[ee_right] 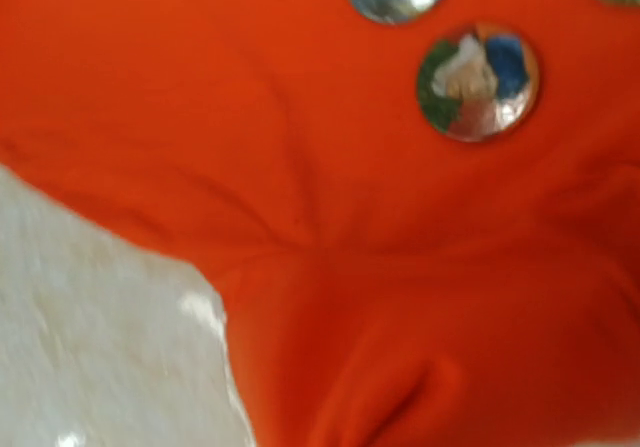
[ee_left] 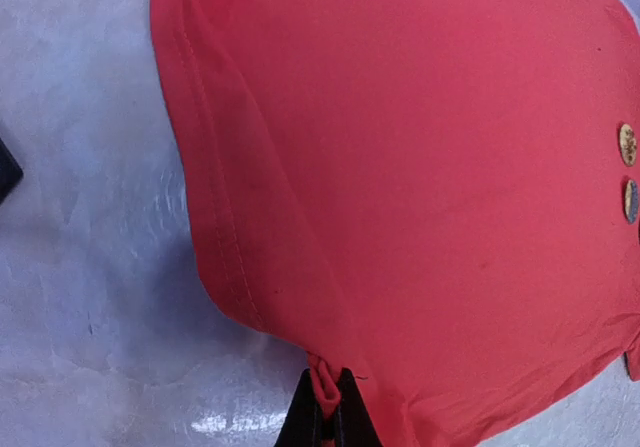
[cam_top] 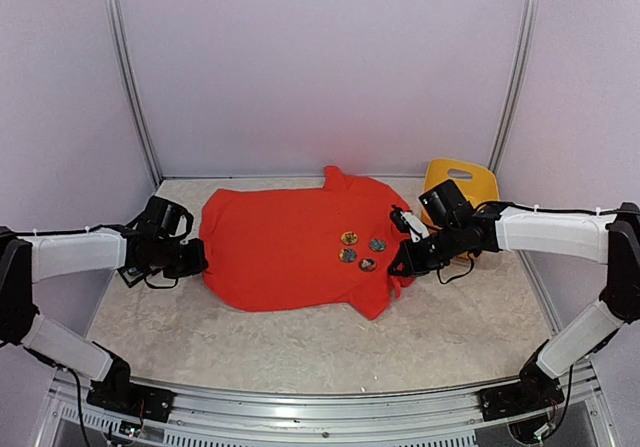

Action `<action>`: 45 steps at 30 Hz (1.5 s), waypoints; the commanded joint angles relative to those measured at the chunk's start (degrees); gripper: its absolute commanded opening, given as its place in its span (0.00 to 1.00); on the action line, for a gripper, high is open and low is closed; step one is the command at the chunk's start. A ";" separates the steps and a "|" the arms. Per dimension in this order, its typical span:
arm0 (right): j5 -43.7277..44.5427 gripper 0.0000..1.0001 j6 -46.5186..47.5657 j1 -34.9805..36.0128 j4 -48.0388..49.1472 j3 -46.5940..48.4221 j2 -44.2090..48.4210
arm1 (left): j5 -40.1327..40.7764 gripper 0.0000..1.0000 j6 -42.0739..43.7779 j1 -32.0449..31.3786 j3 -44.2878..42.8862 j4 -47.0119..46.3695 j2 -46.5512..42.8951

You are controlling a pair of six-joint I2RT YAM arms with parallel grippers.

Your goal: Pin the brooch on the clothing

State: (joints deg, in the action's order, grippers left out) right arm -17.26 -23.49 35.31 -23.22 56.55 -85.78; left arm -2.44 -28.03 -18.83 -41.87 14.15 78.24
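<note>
Looking at the top view first: the red T-shirt (cam_top: 285, 257) lies spread flat in the middle of the table (cam_top: 300, 352), collar toward the right. Four round brooches (cam_top: 349, 237) sit in a tight cluster right of center on the shirt. A yellow basket (cam_top: 460, 181) stands behind the right arm, at the upper right of the tabletop. The left gripper (cam_top: 199, 261) is at the shirt's left edge and the right gripper (cam_top: 402, 265) is at its right edge, just beside the brooches. From up here I can't really make out either set of jaws.

Left wrist view clears one up. The left gripper (ee_left: 328, 419) is at the bottom center of the frame, with its fingers (ee_left: 300, 425) squeezed together on a small fold of the shirt's (ee_left: 420, 167) hem. Two brooches (ee_left: 627, 144) peek in at the right edge.

Right wrist view is blurry and mostly red fabric (ee_right: 200, 117). One brooch (ee_right: 478, 82) is at upper right, with two more cut off along the top, and bare table (ee_right: 90, 357) at lower left. The fingers aren't in frame, so I can't tell how far open that gripper is.
</note>
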 commanded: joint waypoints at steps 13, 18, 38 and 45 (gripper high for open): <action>11.49 0.00 -5.04 0.42 -5.19 0.82 -2.59 | 13.37 0.63 -3.19 -1.90 5.37 6.06 -10.56; 16.36 0.00 -3.57 -0.85 -7.05 2.88 -4.39 | 13.90 0.66 -3.02 -2.14 4.93 9.21 -12.43; 33.93 0.40 -4.18 1.82 -20.72 7.36 -2.87 | 11.82 0.48 -18.08 -5.96 19.26 -2.65 -11.20; 39.82 0.43 -3.61 17.76 -23.20 12.70 -10.00 | 12.29 0.45 -17.45 -6.00 19.01 -4.09 -8.28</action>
State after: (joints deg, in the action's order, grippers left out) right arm 18.48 -26.52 47.66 -42.72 66.17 -90.96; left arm 9.58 -45.04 -24.53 -23.14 12.16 68.47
